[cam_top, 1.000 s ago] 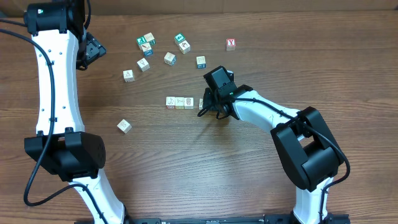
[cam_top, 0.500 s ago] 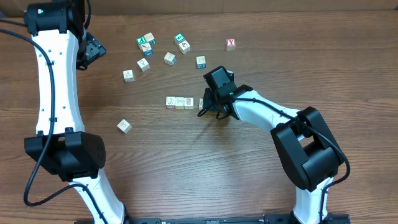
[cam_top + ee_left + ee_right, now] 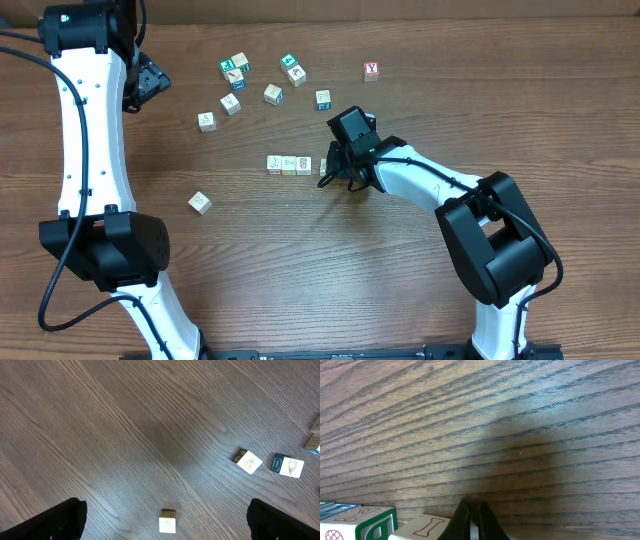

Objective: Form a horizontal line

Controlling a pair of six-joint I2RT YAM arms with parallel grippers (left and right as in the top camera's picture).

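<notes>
Row of wooden cubes [image 3: 289, 165] is laid on surface [image 3: 400, 290] | right hand [image 3: 329, 173] is shut, empty, at row's right end | left hand [image 3: 150, 82] is spread wide, empty.

A cube with a red Y [image 3: 371, 70] lies well beyond the right gripper [image 3: 328, 170] and to its right. A blue-sided cube [image 3: 323, 99] sits nearer, straight beyond it. A lone pale cube [image 3: 200, 202] rests well to its left on the wooden table [image 3: 400, 290].

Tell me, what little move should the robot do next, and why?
Probably a small nudge to the left: the shut right gripper rests against the end cube, which looks slightly apart from the three-cube row.
</notes>
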